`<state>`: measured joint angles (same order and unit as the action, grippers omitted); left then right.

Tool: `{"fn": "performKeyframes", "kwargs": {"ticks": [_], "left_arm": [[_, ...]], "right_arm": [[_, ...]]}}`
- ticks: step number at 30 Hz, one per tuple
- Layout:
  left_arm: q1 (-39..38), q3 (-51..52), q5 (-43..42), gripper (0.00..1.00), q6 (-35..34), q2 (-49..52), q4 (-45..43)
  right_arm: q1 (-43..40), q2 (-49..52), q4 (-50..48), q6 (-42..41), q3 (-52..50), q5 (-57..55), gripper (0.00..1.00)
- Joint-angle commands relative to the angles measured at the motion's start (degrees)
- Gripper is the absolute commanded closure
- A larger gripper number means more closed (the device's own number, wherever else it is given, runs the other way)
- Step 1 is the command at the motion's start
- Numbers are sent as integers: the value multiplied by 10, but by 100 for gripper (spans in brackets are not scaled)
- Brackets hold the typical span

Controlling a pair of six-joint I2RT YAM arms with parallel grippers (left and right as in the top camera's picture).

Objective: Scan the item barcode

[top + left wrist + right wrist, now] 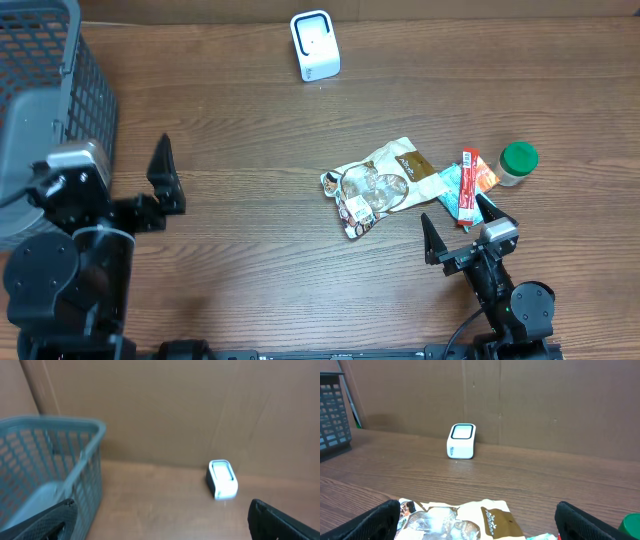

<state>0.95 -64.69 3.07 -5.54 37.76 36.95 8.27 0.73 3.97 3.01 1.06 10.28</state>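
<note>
The item, a cream and brown snack bag (380, 185), lies flat on the wooden table right of centre. The white barcode scanner (314, 46) stands at the back edge. My right gripper (460, 225) sits just in front of the bag, open and empty. In the right wrist view the bag (455, 520) lies low between the spread fingers of that gripper (477, 517), with the scanner (461, 441) far beyond. My left gripper (108, 180) hovers at the left by the basket, open and empty. In its own view the left gripper (160, 527) faces the scanner (222, 479).
A grey mesh basket (40, 90) fills the back left corner, close to my left gripper. Teal and red snack bars (465, 188) and a green-lidded jar (518, 162) lie to the right of the bag. A brown cardboard wall (520, 400) closes off the back.
</note>
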Motion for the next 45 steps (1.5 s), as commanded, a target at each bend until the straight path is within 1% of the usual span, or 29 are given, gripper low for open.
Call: {"fn": "performKeyframes", "kwargs": {"ticks": [1, 5, 8, 11, 14, 17, 18, 19, 24, 27, 31, 34, 37, 39, 45], "left_arm": [[0, 24, 1, 0, 9, -37, 39], [0, 76, 19, 0, 9, -90, 77], [0, 124, 16, 0, 7, -132, 79], [0, 187, 13, 0, -12, -192, 60], [0, 236, 13, 0, -36, -246, 6], [0, 280, 8, 0, -49, -294, -83], [0, 303, -1, 0, -48, -316, -142], [0, 310, -2, 0, -48, -323, -164], [0, 383, -28, 0, -47, -376, -392], [0, 430, -44, 0, -47, -376, -532], [0, 495, -57, 0, -48, -376, -669], [0, 543, -57, 0, -48, -376, -733], [0, 585, -57, 0, -48, -376, -761], [0, 605, -56, 0, -48, -376, -759], [0, 643, -41, 0, -48, -376, -677]], "right_arm": [[-3, -5, -3, -2, -6, 1, 0], [-3, -5, -3, -2, -6, 1, 0], [-3, -5, -3, -2, -6, 1, 0], [-3, -5, -3, -2, -6, 1, 0], [-3, -5, -3, -2, -6, 1, 0], [-3, -5, -3, -2, -6, 1, 0], [-3, -5, -3, -2, -6, 1, 0], [-3, -5, -3, -2, -6, 1, 0], [-3, -5, -3, -2, -6, 1, 0], [-3, -5, -3, -2, -6, 1, 0], [-3, -5, -3, -2, -6, 1, 0], [-3, -5, -3, -2, -6, 1, 0], [-3, -5, -3, -2, -6, 1, 0], [-3, -5, -3, -2, -6, 1, 0], [-3, -5, -3, -2, -6, 1, 0]]}}
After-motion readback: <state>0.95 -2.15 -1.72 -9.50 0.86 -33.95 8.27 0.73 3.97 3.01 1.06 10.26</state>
